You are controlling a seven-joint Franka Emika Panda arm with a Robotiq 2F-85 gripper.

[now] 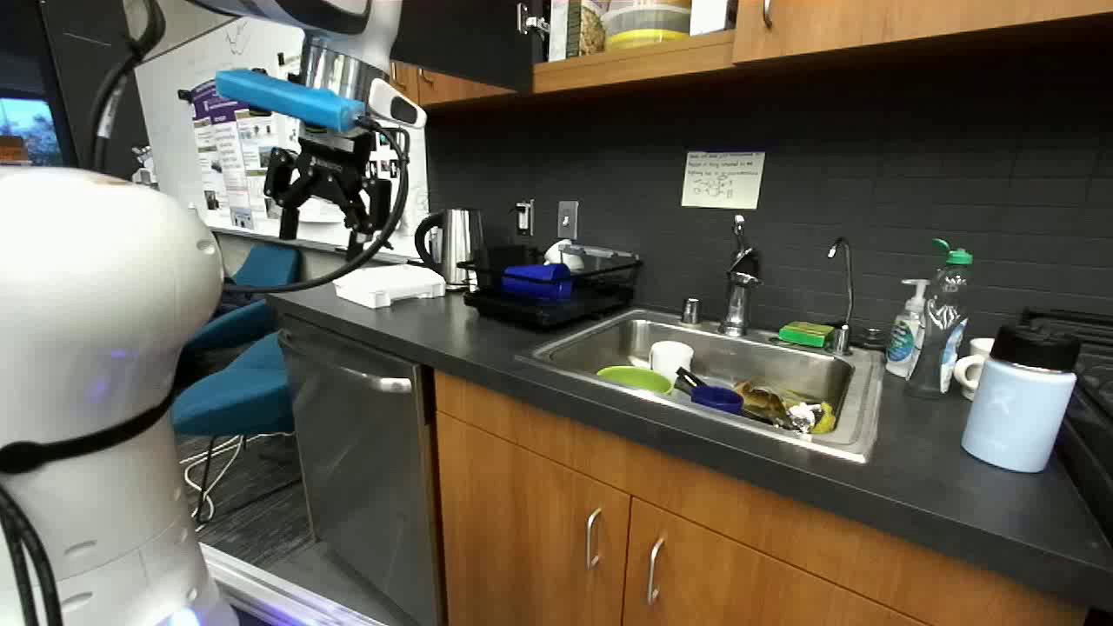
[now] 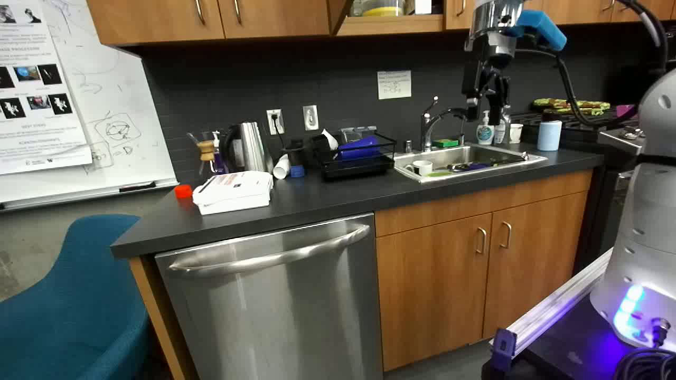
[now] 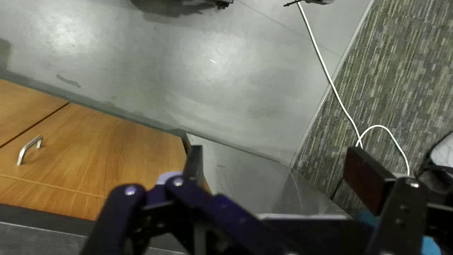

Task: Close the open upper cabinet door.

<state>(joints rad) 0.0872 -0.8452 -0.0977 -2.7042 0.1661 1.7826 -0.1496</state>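
The open upper cabinet door (image 1: 465, 39) swings out from its hinge in an exterior view; its inner face looks dark. Its brown outer face (image 2: 340, 11) shows as a narrow slanted strip in an exterior view. The top of the door is cut off in both, and its bar handle does not show. My gripper (image 1: 323, 228) hangs pointing down, lower than the door and apart from it. It also shows in an exterior view (image 2: 483, 108), right of the door. In the wrist view the jaws (image 3: 279, 170) are wide open with nothing between them; the door is out of view.
The open cabinet shelf (image 1: 635, 61) holds food containers. Below are the counter (image 2: 317, 203), a kettle (image 1: 461, 248), a white box (image 2: 235, 195), a dish rack (image 1: 556, 304) and a sink (image 1: 856, 435). Closed upper doors (image 2: 274, 21) flank the opening. A dishwasher (image 2: 280, 306) stands under the counter.
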